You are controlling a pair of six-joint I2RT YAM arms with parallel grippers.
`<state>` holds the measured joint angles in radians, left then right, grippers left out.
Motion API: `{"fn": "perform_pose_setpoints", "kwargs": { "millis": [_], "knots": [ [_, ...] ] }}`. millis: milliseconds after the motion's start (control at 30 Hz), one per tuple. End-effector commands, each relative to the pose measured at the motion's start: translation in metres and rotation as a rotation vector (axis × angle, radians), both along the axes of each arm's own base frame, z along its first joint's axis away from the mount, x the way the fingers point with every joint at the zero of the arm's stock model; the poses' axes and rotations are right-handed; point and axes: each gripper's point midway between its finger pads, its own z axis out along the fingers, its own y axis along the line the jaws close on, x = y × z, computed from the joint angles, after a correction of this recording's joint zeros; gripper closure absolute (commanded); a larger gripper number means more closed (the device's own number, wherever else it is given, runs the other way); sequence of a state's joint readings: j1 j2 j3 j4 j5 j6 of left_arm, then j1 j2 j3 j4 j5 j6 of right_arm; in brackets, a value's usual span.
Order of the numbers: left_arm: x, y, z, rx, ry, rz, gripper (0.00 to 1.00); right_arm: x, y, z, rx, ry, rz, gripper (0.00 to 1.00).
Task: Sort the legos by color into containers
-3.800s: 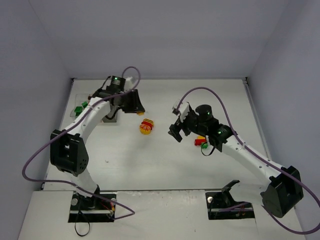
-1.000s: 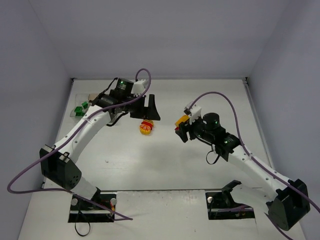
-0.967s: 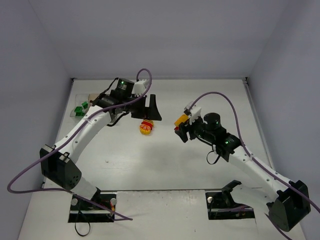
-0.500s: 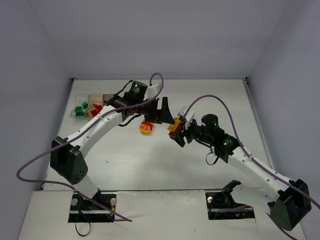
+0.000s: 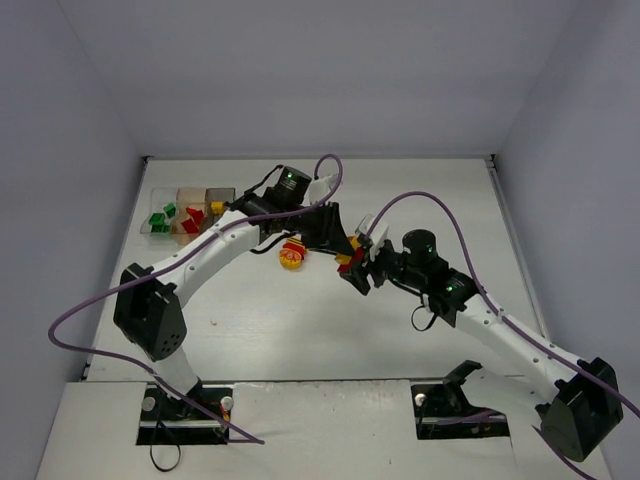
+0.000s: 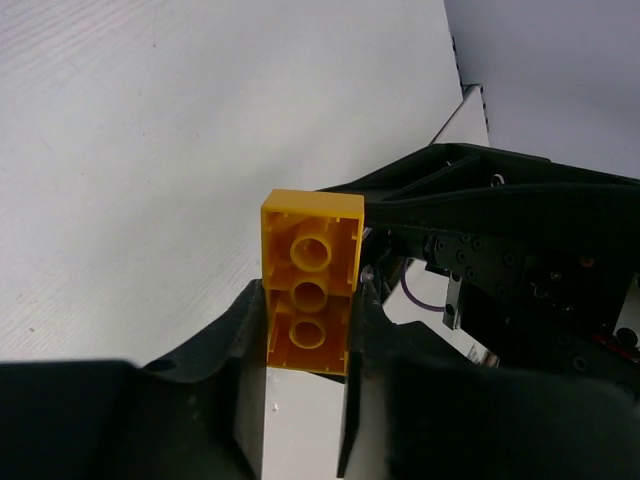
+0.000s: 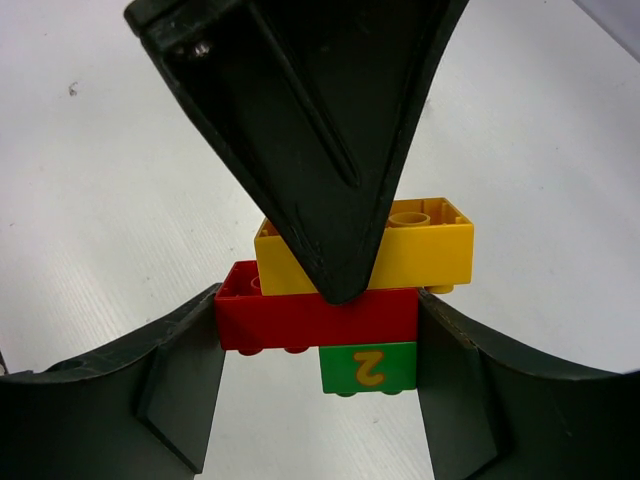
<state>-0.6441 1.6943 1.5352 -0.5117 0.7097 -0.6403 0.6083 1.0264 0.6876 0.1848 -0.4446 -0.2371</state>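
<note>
My right gripper [image 5: 351,272] is shut on a lego clump [image 5: 346,263] and holds it above the table. In the right wrist view its jaws [image 7: 322,322] press the ends of the red brick [image 7: 300,320], with a yellow brick [image 7: 430,245] on top and a green brick marked 2 [image 7: 368,368] below. My left gripper [image 5: 345,244] reaches in from the left and is shut on the yellow brick [image 6: 310,290]; its black fingers [image 7: 300,120] fill the top of the right wrist view. The containers [image 5: 190,210] stand at the far left.
A red and yellow toy [image 5: 292,254] lies on the table just left of the two grippers. The clear box [image 5: 158,217] holds green bricks, the tan box [image 5: 190,214] red ones, and the dark box [image 5: 219,203] something yellow.
My left arm has swung right, away from the containers, and closed on the yellow brick. My right gripper has carried the clump a little left to meet it.
</note>
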Motion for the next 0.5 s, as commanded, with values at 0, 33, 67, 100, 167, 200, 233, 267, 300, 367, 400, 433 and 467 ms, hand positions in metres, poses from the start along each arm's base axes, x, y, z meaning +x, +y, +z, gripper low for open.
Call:
{"fn": "perform_pose_setpoints", "kwargs": {
  "millis": [0, 33, 67, 100, 167, 200, 233, 267, 300, 367, 400, 433, 467],
  "knots": [
    [0.012, -0.002, 0.045, -0.083, -0.108, 0.032, 1.00, 0.005, 0.009, 0.024, 0.057, -0.096, 0.025, 0.85],
    [0.013, 0.000, 0.045, -0.080, -0.112, 0.034, 1.00, 0.005, 0.008, 0.021, 0.052, -0.093, 0.024, 0.85],
    [0.013, 0.002, 0.045, -0.073, -0.108, 0.038, 1.00, 0.004, 0.007, 0.016, 0.046, -0.084, 0.022, 0.85],
    [0.014, 0.004, 0.046, -0.072, -0.108, 0.043, 1.00, 0.003, 0.007, 0.014, 0.044, -0.082, 0.021, 0.85],
    [0.018, 0.013, 0.047, -0.074, -0.099, 0.051, 1.00, 0.001, 0.004, 0.005, 0.029, -0.067, 0.017, 0.85],
    [0.019, 0.017, 0.047, -0.077, -0.094, 0.056, 1.00, 0.001, 0.004, 0.002, 0.026, -0.063, 0.016, 0.85],
    [0.024, 0.025, 0.048, -0.077, -0.088, 0.072, 1.00, 0.000, 0.003, -0.001, 0.022, -0.056, 0.014, 0.85],
    [0.025, 0.030, 0.050, -0.077, -0.093, 0.077, 1.00, -0.002, 0.001, -0.008, 0.014, -0.045, 0.013, 0.85],
    [0.027, 0.035, 0.052, -0.079, -0.096, 0.085, 1.00, -0.002, 0.001, -0.011, 0.008, -0.038, 0.011, 0.85],
    [0.033, 0.052, 0.056, -0.080, -0.097, 0.111, 1.00, -0.003, -0.001, -0.018, -0.004, -0.026, 0.008, 0.85],
    [0.034, 0.059, 0.056, -0.073, -0.092, 0.122, 1.00, -0.003, -0.002, -0.019, -0.007, -0.024, 0.005, 0.85],
    [0.041, 0.072, 0.058, -0.068, -0.098, 0.155, 1.00, -0.003, -0.003, -0.022, -0.013, -0.017, 0.001, 0.85],
    [0.045, 0.081, 0.056, -0.054, -0.110, 0.166, 1.00, -0.002, -0.002, -0.021, -0.013, -0.019, -0.001, 0.85]
  ]
}}
